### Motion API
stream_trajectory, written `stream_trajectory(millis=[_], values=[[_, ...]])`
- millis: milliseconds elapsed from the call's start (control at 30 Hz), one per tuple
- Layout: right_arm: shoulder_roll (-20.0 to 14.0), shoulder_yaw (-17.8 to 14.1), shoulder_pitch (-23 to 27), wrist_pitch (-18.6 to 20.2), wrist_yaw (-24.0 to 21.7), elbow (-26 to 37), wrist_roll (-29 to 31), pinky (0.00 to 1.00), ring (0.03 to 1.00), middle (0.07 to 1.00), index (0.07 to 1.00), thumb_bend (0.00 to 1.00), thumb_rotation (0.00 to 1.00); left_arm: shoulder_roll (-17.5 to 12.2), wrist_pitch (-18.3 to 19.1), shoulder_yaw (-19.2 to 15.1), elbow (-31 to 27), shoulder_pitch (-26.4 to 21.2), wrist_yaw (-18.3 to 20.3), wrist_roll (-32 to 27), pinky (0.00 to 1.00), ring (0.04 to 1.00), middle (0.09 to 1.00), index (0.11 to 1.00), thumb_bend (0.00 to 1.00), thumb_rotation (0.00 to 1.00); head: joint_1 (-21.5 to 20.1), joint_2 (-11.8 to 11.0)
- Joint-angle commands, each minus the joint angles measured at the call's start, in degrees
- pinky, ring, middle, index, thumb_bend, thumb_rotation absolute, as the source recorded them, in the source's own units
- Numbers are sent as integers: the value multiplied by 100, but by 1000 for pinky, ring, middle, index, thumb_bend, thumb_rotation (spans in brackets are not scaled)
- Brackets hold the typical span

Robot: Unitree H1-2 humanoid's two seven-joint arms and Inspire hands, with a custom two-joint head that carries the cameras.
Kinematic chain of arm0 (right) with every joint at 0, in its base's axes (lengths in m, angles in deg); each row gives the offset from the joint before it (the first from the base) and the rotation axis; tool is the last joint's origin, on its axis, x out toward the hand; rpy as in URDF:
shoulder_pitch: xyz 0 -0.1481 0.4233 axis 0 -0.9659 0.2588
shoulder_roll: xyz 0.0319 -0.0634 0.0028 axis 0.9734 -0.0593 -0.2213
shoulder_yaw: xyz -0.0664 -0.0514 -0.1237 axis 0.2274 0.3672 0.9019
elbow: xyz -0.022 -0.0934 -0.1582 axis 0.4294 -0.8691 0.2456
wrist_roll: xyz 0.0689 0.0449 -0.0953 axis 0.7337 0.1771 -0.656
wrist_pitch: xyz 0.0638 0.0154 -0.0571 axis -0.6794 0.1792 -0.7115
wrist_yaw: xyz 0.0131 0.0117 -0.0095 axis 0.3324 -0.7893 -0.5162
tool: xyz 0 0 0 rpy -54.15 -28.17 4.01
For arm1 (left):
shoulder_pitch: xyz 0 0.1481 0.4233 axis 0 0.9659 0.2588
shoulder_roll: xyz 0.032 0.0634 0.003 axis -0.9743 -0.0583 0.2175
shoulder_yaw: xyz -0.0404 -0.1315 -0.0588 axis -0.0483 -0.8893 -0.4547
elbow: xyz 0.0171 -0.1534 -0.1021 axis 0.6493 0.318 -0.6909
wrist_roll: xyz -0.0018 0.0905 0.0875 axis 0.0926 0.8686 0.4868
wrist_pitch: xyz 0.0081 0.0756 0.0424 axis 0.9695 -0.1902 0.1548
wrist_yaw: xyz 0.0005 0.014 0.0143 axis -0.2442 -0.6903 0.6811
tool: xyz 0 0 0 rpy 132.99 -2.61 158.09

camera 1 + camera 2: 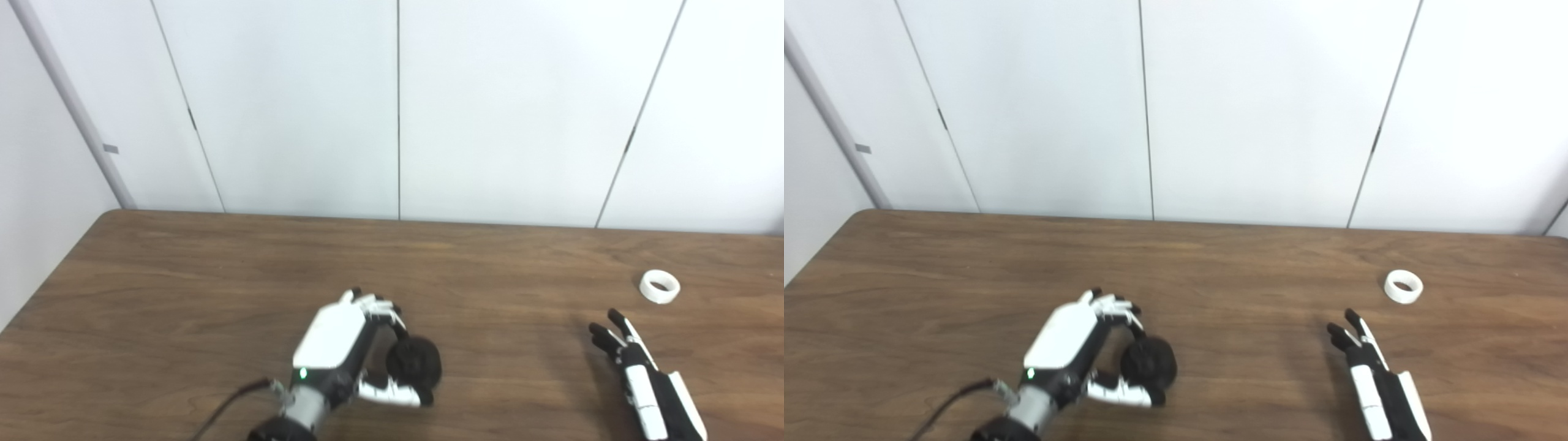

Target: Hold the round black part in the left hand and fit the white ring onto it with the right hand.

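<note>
Near edge: left hand (349,349), fingers and thumb curled around the black part (415,362), which sits low over the wood surface (184,275); whether it touches the wood cannot be told. To the right, right hand (637,373) holds nothing, fingers extended and apart. Farther right and beyond it, the white ring (659,286) lies flat, clear of that hand.

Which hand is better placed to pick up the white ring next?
The right hand. It is open with nothing in it, and its fingers point past the left side of the white ring, which lies just beyond them. The left hand is far off and curled around the round black part.
</note>
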Motion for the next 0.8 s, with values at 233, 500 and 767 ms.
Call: stream_trajectory(millis=[233,500,767], values=[[86,99,149,219,90,359,-147,1000,906,898,961,585,1000,201,-367,56,-147,500,-210,360,1000,878,800,485,522,48,-181,172],[140,159,165,517,93,637,-160,1000,918,909,970,580,1000,244,-706,115,65,818,-385,503,1000,886,807,485,521,50,-380,353],[200,150,184,757,137,874,-222,1000,916,907,967,571,1000,299,-873,138,135,1037,-507,621,1000,882,809,485,521,50,-545,544]])
